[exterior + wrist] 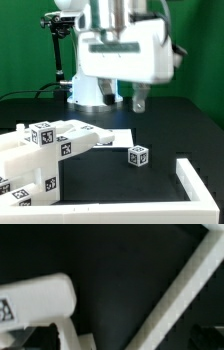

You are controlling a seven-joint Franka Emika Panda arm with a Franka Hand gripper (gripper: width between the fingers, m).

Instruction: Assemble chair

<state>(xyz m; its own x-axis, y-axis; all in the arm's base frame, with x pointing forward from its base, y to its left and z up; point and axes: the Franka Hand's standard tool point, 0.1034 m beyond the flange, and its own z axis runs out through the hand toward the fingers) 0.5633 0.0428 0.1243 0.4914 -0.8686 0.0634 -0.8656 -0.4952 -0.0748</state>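
Gripper (122, 98): hung above the table (180, 128); fingers (140, 99) spread wide, nothing held or touched.
Chair pieces (45, 155): piled at the table's near corner, exterior view's left.
Tagged block (138, 155): set apart, mid-table.

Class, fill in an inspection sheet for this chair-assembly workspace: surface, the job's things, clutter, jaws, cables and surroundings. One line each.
Surface: black table, bare beneath the arm.
Job's things: white chair parts with marker tags are piled at the exterior view's left. A small tagged cube lies apart from them on the table.
Clutter: nothing seen; only the marker board lying flat and the white corner rail at the exterior view's right.
Grippers: gripper hangs above the table, jaws open, holding nothing.
Cables: black ones at the exterior view's left, running to the robot base.
Surroundings: green backdrop; a black stand behind the table.
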